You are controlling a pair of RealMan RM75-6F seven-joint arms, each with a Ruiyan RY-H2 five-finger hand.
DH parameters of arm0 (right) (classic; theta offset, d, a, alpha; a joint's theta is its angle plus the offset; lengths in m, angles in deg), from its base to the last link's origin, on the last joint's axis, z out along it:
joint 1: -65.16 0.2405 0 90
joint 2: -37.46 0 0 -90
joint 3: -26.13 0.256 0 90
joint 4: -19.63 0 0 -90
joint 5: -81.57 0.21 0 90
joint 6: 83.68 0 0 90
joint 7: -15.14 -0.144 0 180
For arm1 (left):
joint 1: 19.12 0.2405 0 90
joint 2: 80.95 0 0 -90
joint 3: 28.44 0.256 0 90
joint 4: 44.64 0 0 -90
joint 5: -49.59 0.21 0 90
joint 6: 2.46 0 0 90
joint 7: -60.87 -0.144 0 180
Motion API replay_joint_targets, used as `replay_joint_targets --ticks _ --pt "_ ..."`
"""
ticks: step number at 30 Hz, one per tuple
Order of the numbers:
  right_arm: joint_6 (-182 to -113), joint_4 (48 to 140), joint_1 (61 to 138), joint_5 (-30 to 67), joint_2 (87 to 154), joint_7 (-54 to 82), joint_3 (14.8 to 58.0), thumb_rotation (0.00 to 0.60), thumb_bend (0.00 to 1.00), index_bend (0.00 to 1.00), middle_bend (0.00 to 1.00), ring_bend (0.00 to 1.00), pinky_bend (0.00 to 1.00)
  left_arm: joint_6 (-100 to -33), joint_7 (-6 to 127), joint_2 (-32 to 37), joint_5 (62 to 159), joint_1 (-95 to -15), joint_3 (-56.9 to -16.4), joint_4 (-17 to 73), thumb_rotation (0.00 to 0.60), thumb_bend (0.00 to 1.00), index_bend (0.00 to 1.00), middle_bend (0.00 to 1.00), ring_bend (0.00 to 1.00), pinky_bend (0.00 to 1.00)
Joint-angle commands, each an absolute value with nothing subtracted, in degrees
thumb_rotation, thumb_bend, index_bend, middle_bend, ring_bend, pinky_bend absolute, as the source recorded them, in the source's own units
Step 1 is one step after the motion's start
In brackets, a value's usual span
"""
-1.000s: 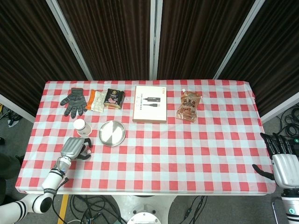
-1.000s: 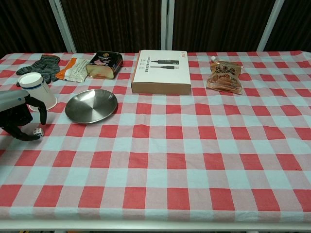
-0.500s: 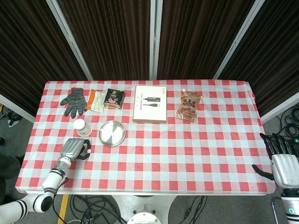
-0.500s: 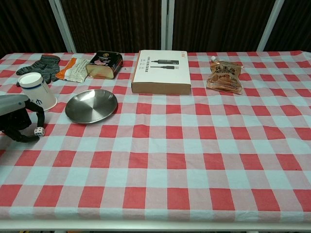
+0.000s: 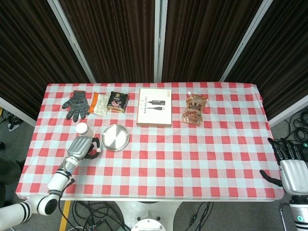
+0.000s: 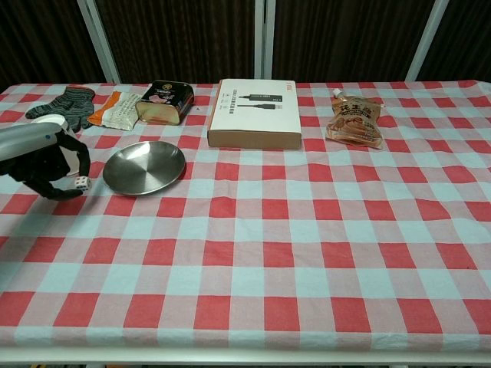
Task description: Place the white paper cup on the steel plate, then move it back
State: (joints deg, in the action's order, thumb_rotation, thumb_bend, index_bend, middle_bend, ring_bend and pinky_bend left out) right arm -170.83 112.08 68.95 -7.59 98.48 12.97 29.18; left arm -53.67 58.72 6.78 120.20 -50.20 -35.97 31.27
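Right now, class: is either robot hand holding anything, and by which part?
Right hand holds nothing. Left hand curls beside the white paper cup; grip cannot be told.

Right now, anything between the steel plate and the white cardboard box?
Nothing. In the head view only bare red-and-white checked tablecloth separates the round steel plate from the flat white cardboard box; the chest view shows the same.

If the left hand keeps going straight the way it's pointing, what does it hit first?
Most likely the white paper cup. The left hand reaches up the table with the cup just beyond its knuckles, already partly hidden behind it in the chest view. Depth is unclear, so contact may be near or already made.
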Motion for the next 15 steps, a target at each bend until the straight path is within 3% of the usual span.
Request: replay_joint_targets --ticks 1,9,15 --pt "-171.04 112.15 68.83 -7.7 98.36 12.96 29.14 0.6 0.07 0.0 0.15 0.0 0.05 -52.3 56.69 7.79 118.86 -52.54 -37.74 31.23 0.6 0.34 0.58 0.92 0.9 0.9" --pt "-172.12 111.86 67.66 -7.32 98.15 12.22 28.8 0.6 0.07 0.0 0.15 0.0 0.06 -49.28 48.1 11.5 111.56 -58.33 -40.99 29.34 0.6 0.34 0.57 0.92 0.9 0.9" --pt "-172.71 111.12 67.07 -7.28 98.3 11.32 28.67 0.6 0.07 0.0 0.15 0.0 0.06 -48.87 41.21 13.71 105.97 -61.15 -41.24 27.75 0.6 0.33 0.48 0.92 0.9 0.9"
